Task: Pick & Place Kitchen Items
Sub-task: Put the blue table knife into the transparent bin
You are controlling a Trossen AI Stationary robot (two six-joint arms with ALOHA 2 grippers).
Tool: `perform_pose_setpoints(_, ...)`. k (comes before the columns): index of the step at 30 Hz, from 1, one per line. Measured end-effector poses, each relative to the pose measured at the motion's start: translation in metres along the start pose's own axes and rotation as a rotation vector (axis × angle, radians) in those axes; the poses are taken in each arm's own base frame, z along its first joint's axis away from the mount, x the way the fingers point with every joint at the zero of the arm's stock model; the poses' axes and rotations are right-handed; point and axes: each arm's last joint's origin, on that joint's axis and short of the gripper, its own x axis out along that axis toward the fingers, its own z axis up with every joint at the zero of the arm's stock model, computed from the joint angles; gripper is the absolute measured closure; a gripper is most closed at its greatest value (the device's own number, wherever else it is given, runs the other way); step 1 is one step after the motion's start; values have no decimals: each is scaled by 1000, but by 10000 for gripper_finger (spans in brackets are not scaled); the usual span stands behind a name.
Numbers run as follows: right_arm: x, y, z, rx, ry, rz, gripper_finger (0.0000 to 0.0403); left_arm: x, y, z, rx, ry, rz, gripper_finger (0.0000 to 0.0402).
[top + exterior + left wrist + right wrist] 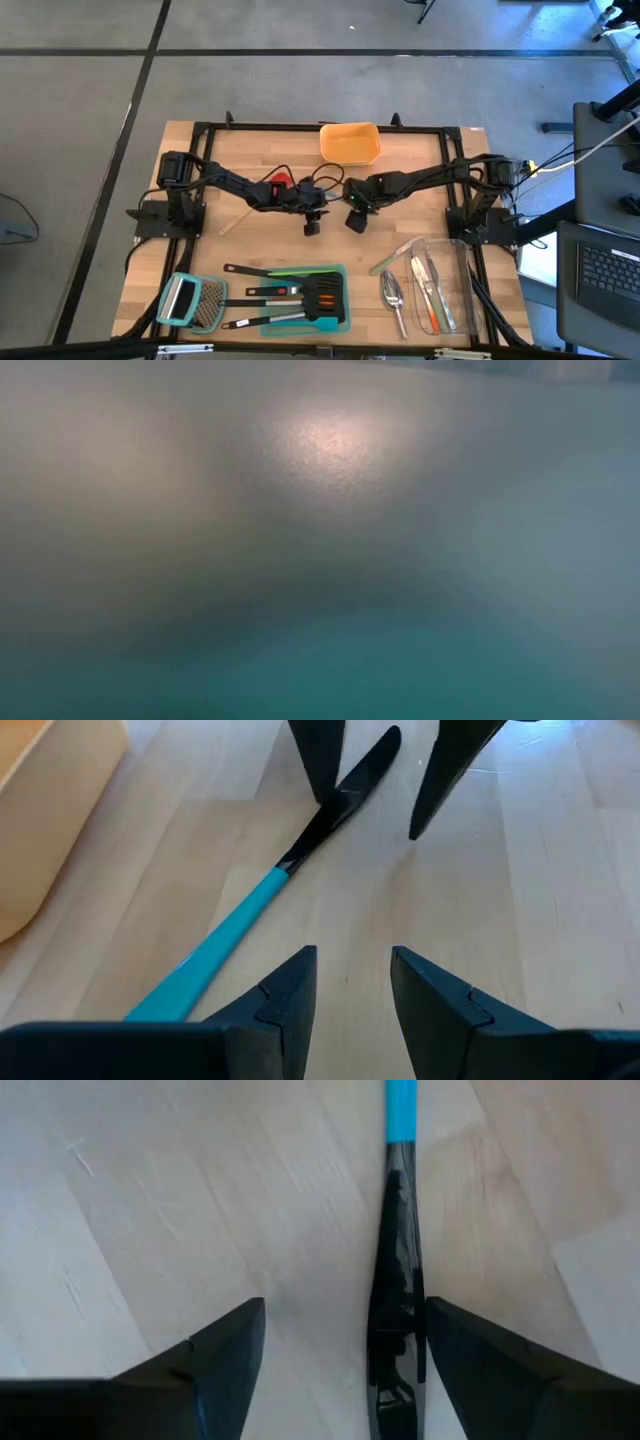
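- We see the left tool (312,224) hanging near the middle of the table (250,250), its fingers (290,995) a little apart with only bare wood between them
- Between both arms, toward the far edge by the orange container (350,143), lies a slim knife (290,860) with a teal handle and glossy black blade, flat on the wood
- We judge it light, stiff and slick along the blade; the teal handle looks the surer place to take hold
- The right tool (356,218) stands with its fingers (215,1355) wide apart astride the black blade, not clamped on it
- Other utensils lie along the near edge, some in a teal tray (345,322) and a clear bin (468,305)
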Motion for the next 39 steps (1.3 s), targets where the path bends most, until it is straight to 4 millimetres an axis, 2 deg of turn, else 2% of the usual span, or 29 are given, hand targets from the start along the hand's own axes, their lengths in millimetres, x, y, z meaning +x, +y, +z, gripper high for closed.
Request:
perform_pose_setpoints(6, 0, 6, -4, 67, 5, -14, 141, -1, -7, 0, 13, -2, -16, 276)
perform_pose_setpoints(18, 6, 4, -10, 104, 15, -35, 227, -1, -9, 1, 15, -17, -20, 276)
perform_pose_setpoints(22, 6, 3, -10, 116, 11, -44, 231, -1, -9, 1, 9, -17, -20, 276)
perform_pose_setpoints(33, 7, 8, -12, 65, -15, -113, 199, -2, -12, 1, 11, -17, -29, 276)
perform_pose_setpoints(36, 8, 7, -12, 78, -15, -115, 216, -2, -13, 2, 13, -22, -32, 276)
perform_pose_setpoints(39, 8, 4, -11, 89, -11, -114, 257, -2, -14, 2, 11, -31, -35, 276)
